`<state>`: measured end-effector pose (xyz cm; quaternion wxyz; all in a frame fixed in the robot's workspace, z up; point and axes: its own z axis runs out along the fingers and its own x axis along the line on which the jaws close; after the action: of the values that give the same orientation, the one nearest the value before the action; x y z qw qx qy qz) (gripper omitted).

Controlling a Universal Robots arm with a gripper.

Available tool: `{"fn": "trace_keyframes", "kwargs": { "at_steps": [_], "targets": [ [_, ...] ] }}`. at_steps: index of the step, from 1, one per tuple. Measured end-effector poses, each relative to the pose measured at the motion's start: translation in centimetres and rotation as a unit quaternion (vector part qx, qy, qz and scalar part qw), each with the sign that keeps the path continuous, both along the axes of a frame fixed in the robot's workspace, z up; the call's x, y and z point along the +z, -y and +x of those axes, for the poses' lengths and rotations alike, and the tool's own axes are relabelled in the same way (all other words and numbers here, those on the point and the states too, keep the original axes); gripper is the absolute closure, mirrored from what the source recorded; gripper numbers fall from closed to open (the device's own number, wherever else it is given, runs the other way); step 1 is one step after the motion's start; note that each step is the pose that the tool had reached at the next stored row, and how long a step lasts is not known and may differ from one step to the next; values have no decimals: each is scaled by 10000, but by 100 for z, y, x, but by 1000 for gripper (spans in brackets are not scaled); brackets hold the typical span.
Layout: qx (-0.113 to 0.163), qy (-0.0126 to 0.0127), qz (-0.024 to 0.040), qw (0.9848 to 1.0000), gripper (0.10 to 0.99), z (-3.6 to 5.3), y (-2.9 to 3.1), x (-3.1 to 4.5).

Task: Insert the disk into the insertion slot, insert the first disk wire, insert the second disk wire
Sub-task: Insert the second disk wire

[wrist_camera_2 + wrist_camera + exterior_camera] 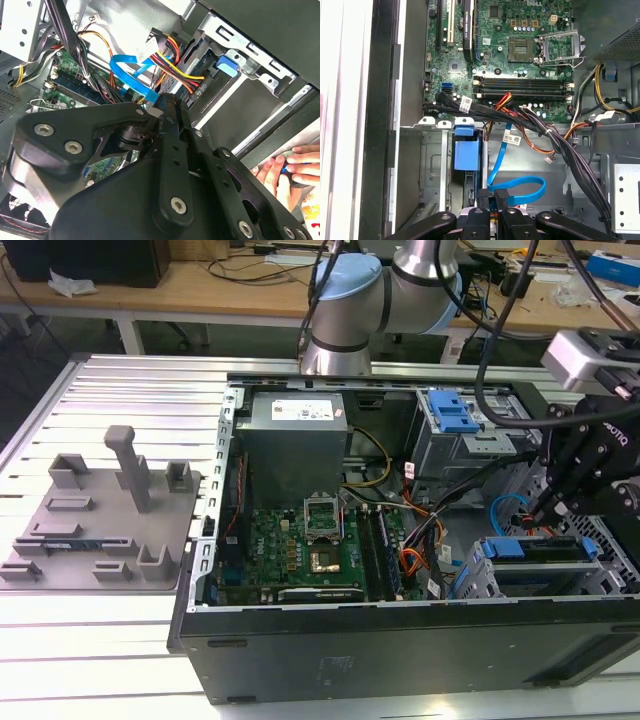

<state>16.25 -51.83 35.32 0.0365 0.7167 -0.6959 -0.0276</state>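
**Ribbed metal desk carrying an open computer case and a grey fixture plate**

A ribbed, silver-grey desk (120,390) is filling the left and lower parts of the exterior view. An open black computer case (400,640) is lying on its side on it, taking up the centre and right of the frame. At the left, just beside the case, a grey fixture plate (95,530) with upright blocks and a post is sitting flat on the ribs.

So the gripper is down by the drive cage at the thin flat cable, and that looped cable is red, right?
Not quite: the cable is light blue, not red, as both wrist views show. The rest holds: the gripper is down by the drive cage, right at that thin flat looped cable.
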Motion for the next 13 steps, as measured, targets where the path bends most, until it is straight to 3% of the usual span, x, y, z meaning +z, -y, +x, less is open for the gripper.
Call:
{"fn": "trace_keyframes", "kwargs": {
  "at_steps": [13],
  "targets": [
    [4,0,1,10000,925,7,103,-18]
  ]
}}
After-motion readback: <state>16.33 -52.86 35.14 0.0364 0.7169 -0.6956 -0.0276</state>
